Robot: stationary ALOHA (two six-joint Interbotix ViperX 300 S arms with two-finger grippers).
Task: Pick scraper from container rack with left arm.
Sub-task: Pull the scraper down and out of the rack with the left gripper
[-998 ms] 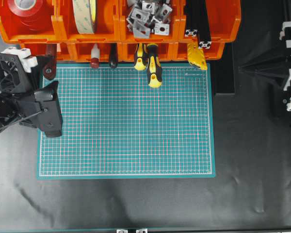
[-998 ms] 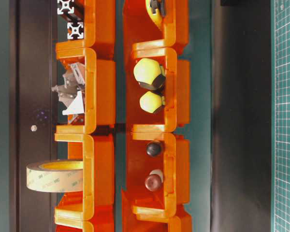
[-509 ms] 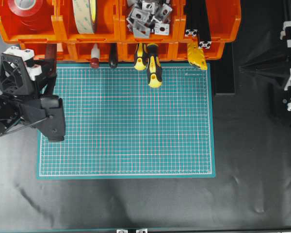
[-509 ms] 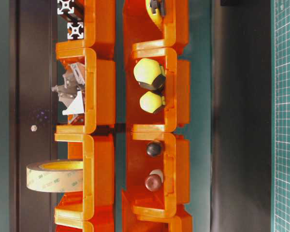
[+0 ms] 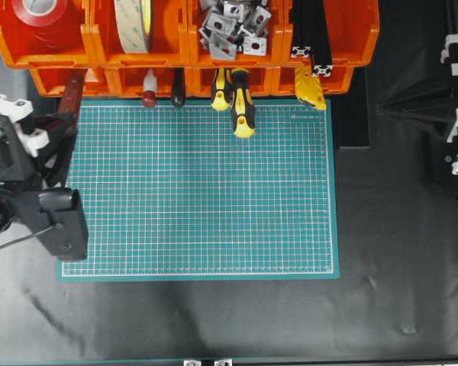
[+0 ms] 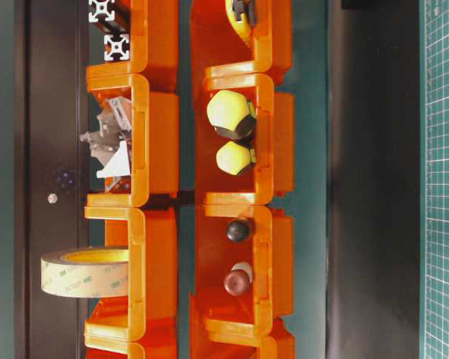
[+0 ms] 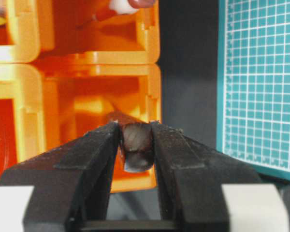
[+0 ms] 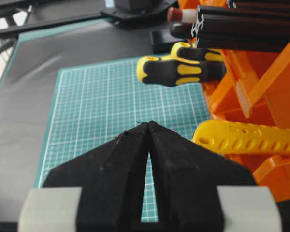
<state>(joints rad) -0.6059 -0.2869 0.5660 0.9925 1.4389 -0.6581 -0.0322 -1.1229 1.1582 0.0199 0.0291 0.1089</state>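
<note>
Scraper (image 7: 137, 151) sat clamped by its reddish-brown wooden handle between the two black fingers (image 7: 99, 159) of the left end effector (image 7: 137, 145), as the left wrist view showed plainly: the handle's end filled the gap and both fingers pressed against it. In the overhead view the handle (image 5: 70, 93) ran at a slant from the lower left bin of the orange rack (image 5: 103, 42) out toward the left arm (image 5: 19, 164), just off the top-left corner of the green cutting mat (image 5: 198, 191). The blade end lay under the upper tier and could not be seen, so whether it had fully cleared the bin could not be told; it looked at least partly inside.

So the grasp seemed done, and the drawing-out appeared to be under way but not finished. What was left, by my reading, was to pull the tool free of the bin and lift it clear of the rack.

The right end effector (image 8: 148, 126) hung with its fingers together and holding nothing, off beyond the rack's other end. The rest of the tools stayed in their bins.
</note>
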